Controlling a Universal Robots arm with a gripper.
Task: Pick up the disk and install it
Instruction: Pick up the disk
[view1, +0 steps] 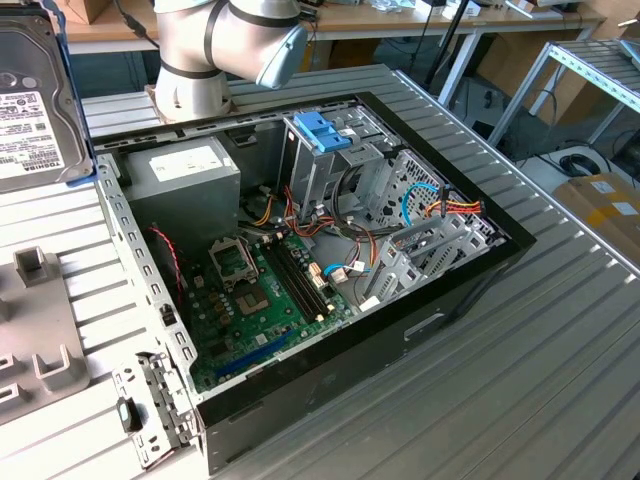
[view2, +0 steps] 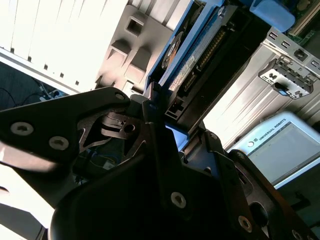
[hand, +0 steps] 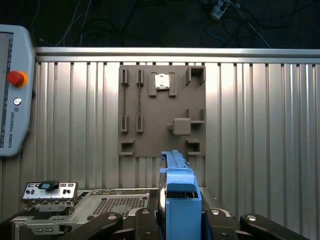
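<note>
Gripping the silver-grey, white-labelled, blue-framed disk (view1: 30, 110) edge-on, black fingers (hand: 145, 220) clamped either side.

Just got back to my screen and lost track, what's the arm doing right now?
The gripper is shut on the disk, holding it by its blue-framed edge. In the exterior view the disk hangs at the exterior view's left, over the grey holder plate and beside the open computer case. It is not in the case yet.
</note>
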